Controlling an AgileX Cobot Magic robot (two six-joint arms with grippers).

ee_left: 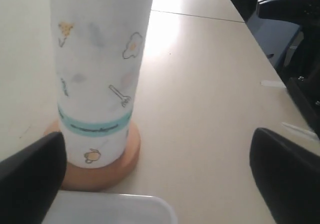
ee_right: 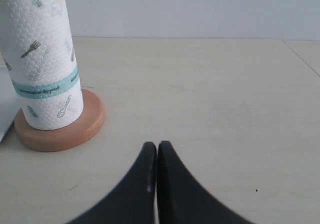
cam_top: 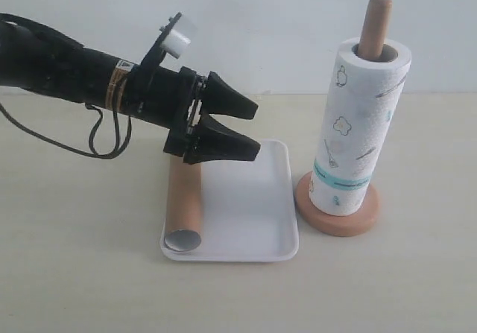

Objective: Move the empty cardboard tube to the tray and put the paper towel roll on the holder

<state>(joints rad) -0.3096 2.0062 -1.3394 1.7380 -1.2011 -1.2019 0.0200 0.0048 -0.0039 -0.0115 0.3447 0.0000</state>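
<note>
Near the middle of the outside view, the left gripper (cam_top: pixel 258 130) hangs just above the far end of the tray (cam_top: pixel 253 225). Its two black fingers are spread wide and hold nothing. Under it, the empty cardboard tube (cam_top: pixel 184 199) lies flat inside the tray, along the tray's nine o'clock side. Its open end points to six o'clock.

At three o'clock from the tray, just beside it, stands the holder (cam_top: pixel 339 223). The paper towel roll (cam_top: pixel 360 124) sits upright on the round base, and the wooden post pokes out of the top of the roll.

The right gripper (ee_right: pixel 157 156) does not show in the outside view. Its own camera shows it near the holder, fingers pressed together with nothing between them.

Both jobs look done. The next move is likely just to lift the left arm up and back, taking care not to bump the tube or knock the roll.
</note>
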